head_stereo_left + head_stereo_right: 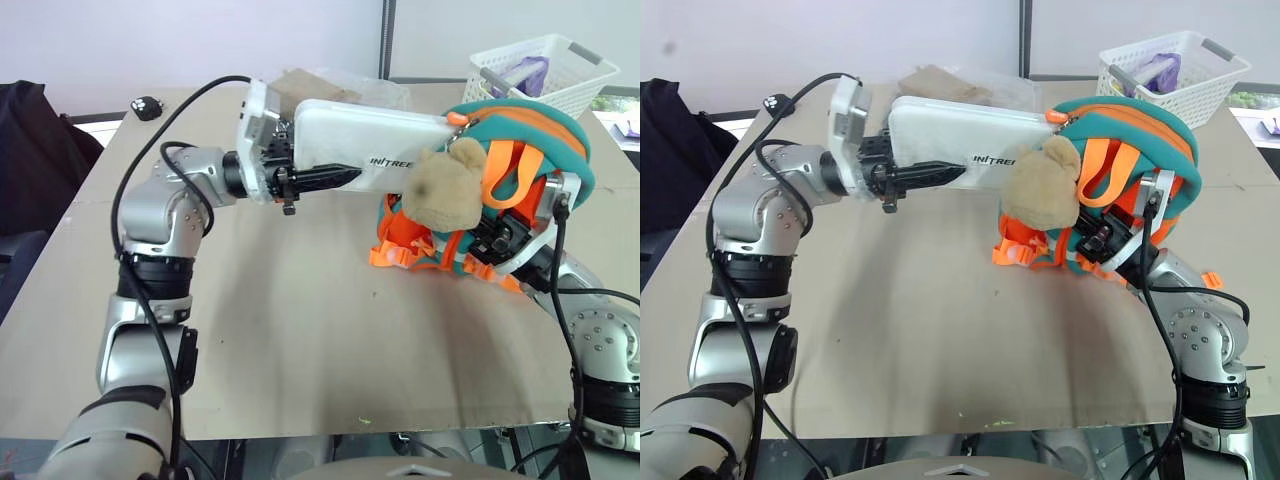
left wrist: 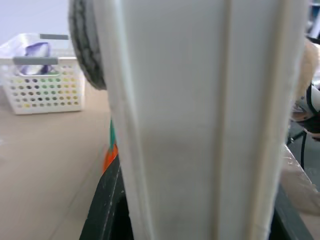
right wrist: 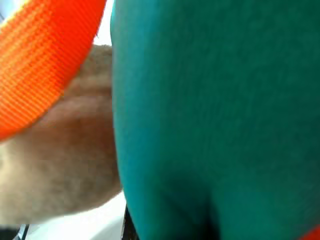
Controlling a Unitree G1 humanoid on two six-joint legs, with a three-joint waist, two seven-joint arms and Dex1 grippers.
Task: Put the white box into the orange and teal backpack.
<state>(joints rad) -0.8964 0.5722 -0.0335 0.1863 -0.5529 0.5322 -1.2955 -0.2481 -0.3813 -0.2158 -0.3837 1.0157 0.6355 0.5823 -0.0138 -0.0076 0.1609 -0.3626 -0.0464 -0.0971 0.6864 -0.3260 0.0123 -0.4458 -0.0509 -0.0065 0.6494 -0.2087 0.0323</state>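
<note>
My left gripper [image 1: 340,165] is shut on the white box [image 1: 370,140] and holds it level above the table, long side toward the right. The box's far end meets the upper rim of the orange and teal backpack [image 1: 530,130]; I cannot tell whether it is inside. A tan plush charm [image 1: 440,190] hangs in front of that end. The backpack rests on the table, orange straps lying on the tabletop, with my right gripper [image 1: 1105,240] at its near side. The left wrist view shows the box's edge [image 2: 200,125], and teal fabric [image 3: 215,115] covers the right wrist view.
A white lattice basket [image 1: 545,70] with something purple in it stands at the back right. A clear bag with a brown item [image 1: 330,90] lies behind the box. A small dark object [image 1: 147,105] sits at the back left of the tan table [image 1: 300,340].
</note>
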